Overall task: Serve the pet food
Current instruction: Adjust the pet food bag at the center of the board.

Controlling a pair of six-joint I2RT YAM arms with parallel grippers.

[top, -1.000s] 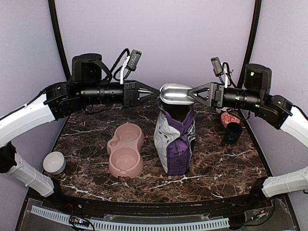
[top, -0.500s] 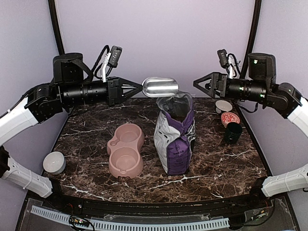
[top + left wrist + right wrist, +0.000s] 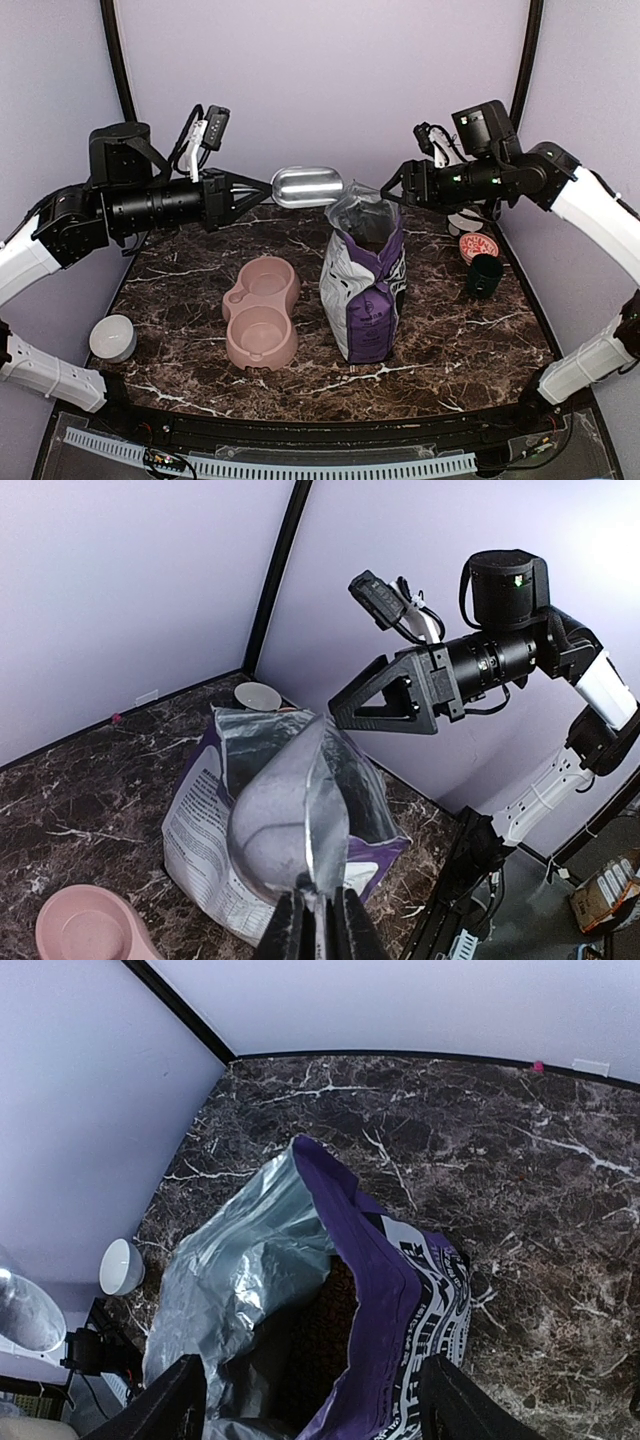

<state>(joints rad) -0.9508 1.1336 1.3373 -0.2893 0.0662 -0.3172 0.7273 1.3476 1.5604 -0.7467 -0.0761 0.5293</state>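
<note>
A shiny metal scoop [image 3: 307, 187] hangs in the air left of the bag's top, and my left gripper [image 3: 262, 190] is shut on its handle. In the left wrist view the scoop [image 3: 290, 825] shows its back side, with the fingers [image 3: 285, 930] pinching the thin handle. The purple-and-white bag [image 3: 365, 290] stands upright and open at mid-table. My right gripper [image 3: 385, 190] hovers open just above the bag's mouth. From the right wrist, dark pet food [image 3: 335, 1330] lies deep inside the bag [image 3: 400, 1260], between the spread fingers [image 3: 175, 1400]. The pink double bowl [image 3: 262, 312] sits left of the bag, with nothing in it.
A small white bowl [image 3: 113, 338] sits at the table's left edge. At the right stand a black cup [image 3: 485, 276], a red patterned bowl [image 3: 478, 245] and a white bowl [image 3: 465, 222] behind them. Purple walls close in the back and sides.
The right gripper has moved a little lower and tilted down over the bag's mouth. The left arm has carried the scoop leftward, away from above the bag.
</note>
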